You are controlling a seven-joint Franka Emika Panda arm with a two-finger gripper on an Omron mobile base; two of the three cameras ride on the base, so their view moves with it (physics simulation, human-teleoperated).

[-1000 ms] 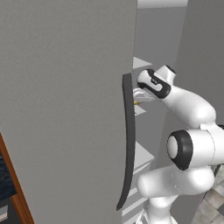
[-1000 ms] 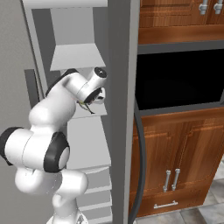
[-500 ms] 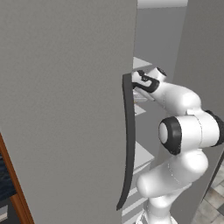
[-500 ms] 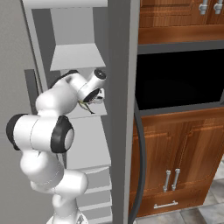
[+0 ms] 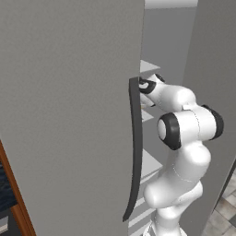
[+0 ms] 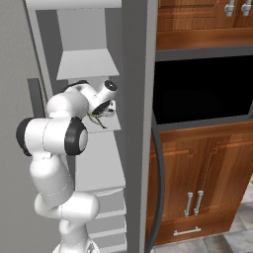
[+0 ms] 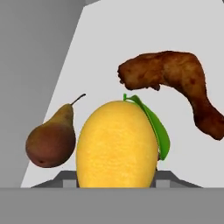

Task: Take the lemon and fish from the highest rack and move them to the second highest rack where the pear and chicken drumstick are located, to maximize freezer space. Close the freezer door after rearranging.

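The arm reaches deep into the freezer, and the gripper (image 6: 105,109) is clenched on the lemon (image 7: 117,144), yellow with a green leaf on its upper right. From the hand camera the fruit stands right between the finger tips, its long axis running up the picture, so it sits across the pincer's line of sight. Just beside it on the left lies the pear (image 7: 51,141), stem pointing up and away; further in and to the right rests the chicken drumstick (image 7: 175,85), its thin end trailing down toward the right edge. That puts the lemon over the second highest rack (image 7: 105,52), in the gap between those two. The judgement here: the release only needs to happen in that gap, with bare white shelf straight ahead of the fruit. The fish cannot be made out. The freezer door (image 5: 69,115) stands wide open, its black handle (image 5: 135,152) close by the arm's wrist.
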